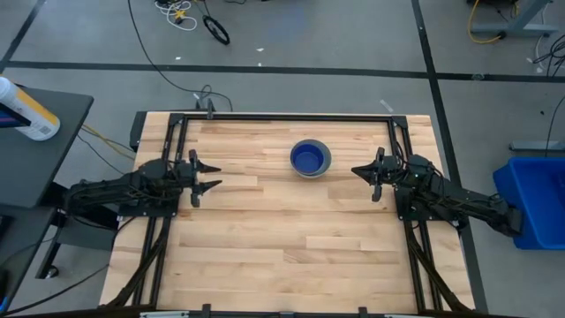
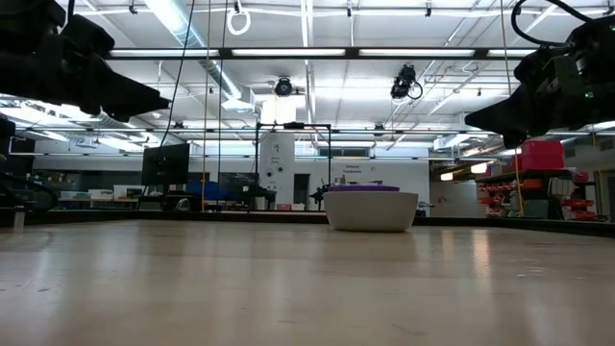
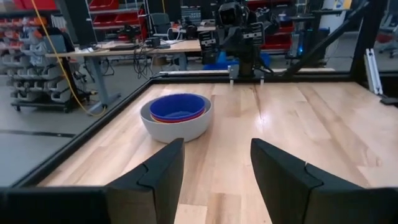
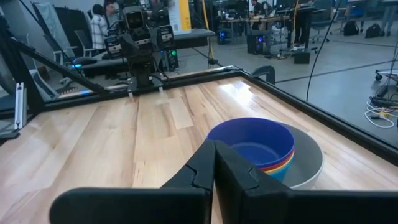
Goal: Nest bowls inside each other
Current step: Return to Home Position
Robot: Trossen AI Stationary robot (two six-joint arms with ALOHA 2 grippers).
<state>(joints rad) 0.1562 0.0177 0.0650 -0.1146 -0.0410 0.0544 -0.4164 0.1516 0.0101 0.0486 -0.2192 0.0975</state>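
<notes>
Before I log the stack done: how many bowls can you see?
5, all nested in one stack on the table: grey bowl outermost, dark blue bowl innermost, red bowl, yellow bowl and light blue bowl showing only as rims between. None elsewhere in view.

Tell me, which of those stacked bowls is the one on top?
The dark blue bowl: it sits innermost with its rim standing highest, while the grey bowl is outermost at the bottom, holding the rest.
</notes>
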